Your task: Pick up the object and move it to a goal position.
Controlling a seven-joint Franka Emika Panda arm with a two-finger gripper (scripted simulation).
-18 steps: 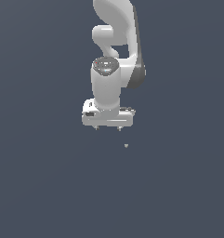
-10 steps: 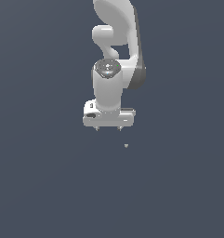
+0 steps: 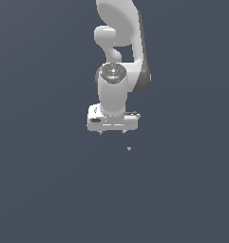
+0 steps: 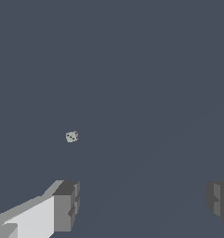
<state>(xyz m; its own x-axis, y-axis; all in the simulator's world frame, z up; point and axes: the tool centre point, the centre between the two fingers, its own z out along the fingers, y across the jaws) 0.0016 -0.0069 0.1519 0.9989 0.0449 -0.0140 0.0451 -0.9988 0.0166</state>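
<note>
The object [image 3: 129, 149] is a tiny pale grey-beige lump on the dark floor, a little below my white gripper [image 3: 112, 133] and toward the exterior view's right. In the wrist view the object [image 4: 72, 136] lies apart from both grey fingertips [image 4: 67, 204], outside the gap between them. My gripper [image 4: 141, 204] is open, its two short fingers set wide apart with nothing between them. It points downward and hangs above the surface.
The white arm [image 3: 118, 57] rises from the gripper to the top of the exterior view. A plain dark grey-blue surface [image 3: 49, 190] fills everything around it.
The gripper has shifted slightly toward the exterior view's right and a bit lower, nearer the object. The object has not moved.
</note>
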